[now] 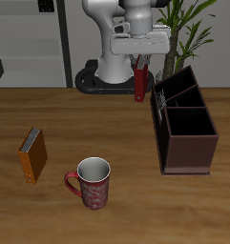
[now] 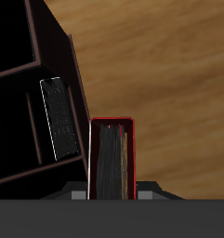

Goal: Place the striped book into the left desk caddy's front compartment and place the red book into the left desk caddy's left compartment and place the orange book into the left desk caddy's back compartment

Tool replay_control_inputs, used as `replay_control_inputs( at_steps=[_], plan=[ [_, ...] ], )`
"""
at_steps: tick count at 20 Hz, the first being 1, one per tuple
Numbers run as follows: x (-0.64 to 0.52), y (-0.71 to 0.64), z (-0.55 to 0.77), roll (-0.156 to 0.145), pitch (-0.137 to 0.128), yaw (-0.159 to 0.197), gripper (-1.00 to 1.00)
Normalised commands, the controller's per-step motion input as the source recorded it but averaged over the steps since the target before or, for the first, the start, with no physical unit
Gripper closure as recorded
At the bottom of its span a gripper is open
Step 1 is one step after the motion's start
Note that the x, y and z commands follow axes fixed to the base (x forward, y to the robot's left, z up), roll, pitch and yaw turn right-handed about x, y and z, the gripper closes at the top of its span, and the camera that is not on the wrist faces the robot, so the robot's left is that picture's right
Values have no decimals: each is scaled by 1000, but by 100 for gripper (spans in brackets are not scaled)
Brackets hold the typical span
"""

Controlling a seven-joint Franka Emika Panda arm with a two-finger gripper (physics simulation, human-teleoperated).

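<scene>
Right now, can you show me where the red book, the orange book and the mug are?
red book [image 1: 139, 81], exterior view, on its red cover.
orange book [image 1: 32, 157], exterior view, on its orange cover.
mug [image 1: 93, 184], exterior view, on its patterned side.

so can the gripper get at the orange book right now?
Probably not yet: the gripper is shut on the red book beside the caddy. The orange book itself lies in the open.
</scene>
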Motion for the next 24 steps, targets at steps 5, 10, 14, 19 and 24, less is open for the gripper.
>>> replay_control_inputs(
  at_steps=[5, 10, 14, 19, 24],
  plan=[
    [-334, 217, 60, 45, -53, 20, 100],
    [-288, 168, 128, 47, -57, 19, 100],
    [-120, 91, -10, 21, -7, 8, 100],
    [-14, 198, -18, 50, 7, 25, 100],
    [33, 230, -28, 44, 10, 17, 100]
  ],
)
